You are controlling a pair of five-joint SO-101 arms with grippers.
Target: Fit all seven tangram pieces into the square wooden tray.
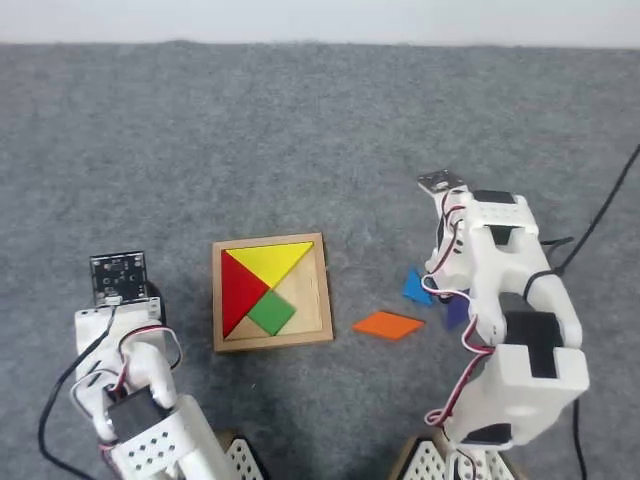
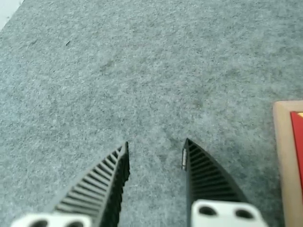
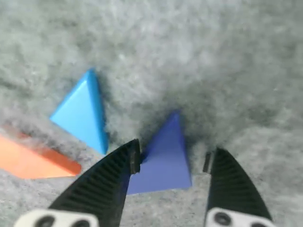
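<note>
While the left gripper [image 2: 156, 143] is hanging left of the tray [image 1: 305, 300] with its fingers spread and nothing between them, three pieces are sitting inside the tray. They are a red triangle [image 1: 238, 292], a yellow triangle [image 1: 270, 260] and a green square [image 1: 272, 312], leaving bare wood along the tray's right side. Right of the tray, an orange parallelogram [image 1: 388, 324] is lying flat on the grey bench [image 1: 300, 130]. A light blue triangle [image 3: 80, 113] is lying just beyond it, and a dark blue triangle [image 3: 163, 163] farther right again. The right gripper [image 3: 173, 147] is hovering over that dark blue piece, fingers released and straddling it; one finger is possibly touching its edge. Being thin, rigid and light, the triangle is likely going to skid or tip on the felt unless the fingers are gripping low across two of its edges. The light blue triangle is lying close beside one finger, risking a nudge. The orange piece is sitting between the dark blue one and the tray, in the carrying path.
</note>
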